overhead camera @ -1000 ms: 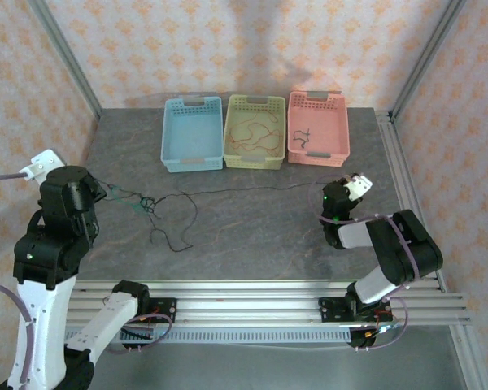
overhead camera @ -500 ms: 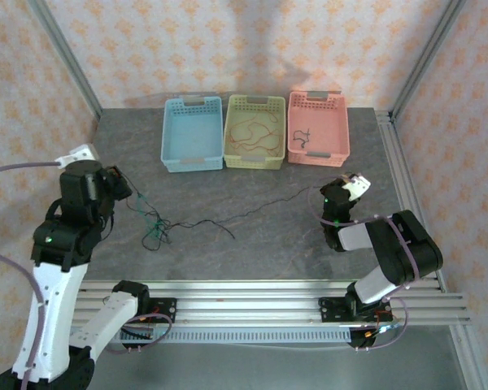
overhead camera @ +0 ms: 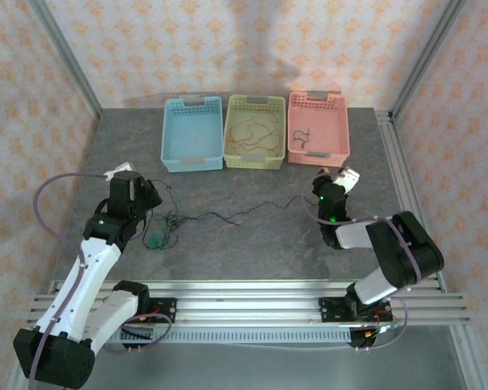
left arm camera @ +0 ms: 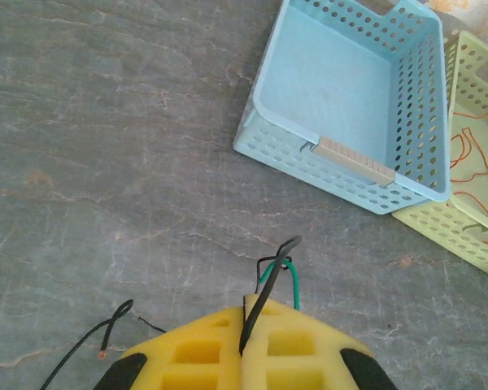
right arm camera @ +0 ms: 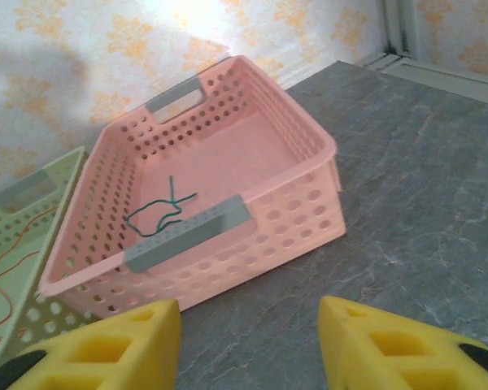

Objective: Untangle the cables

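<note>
Top view: high behind the arm bases, facing the far edge, whole table (overhead camera: pixel 252 252) framed.
Left wrist view: close, angled down toward the blue basket (left arm camera: pixel 333 89).
Right wrist view: low, close, facing the pink basket (right arm camera: pixel 293 219).
Shared by both wrist views: the green basket (left arm camera: pixel 472 73).

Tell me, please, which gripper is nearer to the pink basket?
Right. The right gripper, jaws open, sits just in front of the pink basket, facing it. The left gripper, shut on the cables, is far to the left, nearer the blue basket.

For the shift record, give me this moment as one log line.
left gripper: shut on thin black cable | right gripper: open, empty, facing pink perforated plastic basket
</note>
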You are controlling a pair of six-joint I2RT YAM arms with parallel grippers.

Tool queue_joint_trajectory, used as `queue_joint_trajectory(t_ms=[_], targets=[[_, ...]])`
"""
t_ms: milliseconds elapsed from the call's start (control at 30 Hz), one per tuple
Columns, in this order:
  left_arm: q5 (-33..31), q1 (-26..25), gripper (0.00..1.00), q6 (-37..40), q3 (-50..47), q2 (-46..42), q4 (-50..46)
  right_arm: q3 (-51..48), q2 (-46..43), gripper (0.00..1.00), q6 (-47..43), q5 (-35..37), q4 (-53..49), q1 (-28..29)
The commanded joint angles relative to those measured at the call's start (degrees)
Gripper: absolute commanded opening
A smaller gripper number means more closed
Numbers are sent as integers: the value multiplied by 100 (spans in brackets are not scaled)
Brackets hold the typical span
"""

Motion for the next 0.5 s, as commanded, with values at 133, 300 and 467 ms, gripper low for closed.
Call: queue_joint_trajectory(t_ms=[133, 300, 467], targets=[[133, -15, 0, 10, -796, -298, 1379, 750, -917, 47, -914, -1609, -1384, 248], [178, -15, 0, -60, -1380, -489, 1928, 1835, -204, 46, -1452, -3584, -2630, 458], [125, -19, 0, -143, -1772, -519, 2340, 3167, 376, 47, -2598, -4082, -5144, 887]])
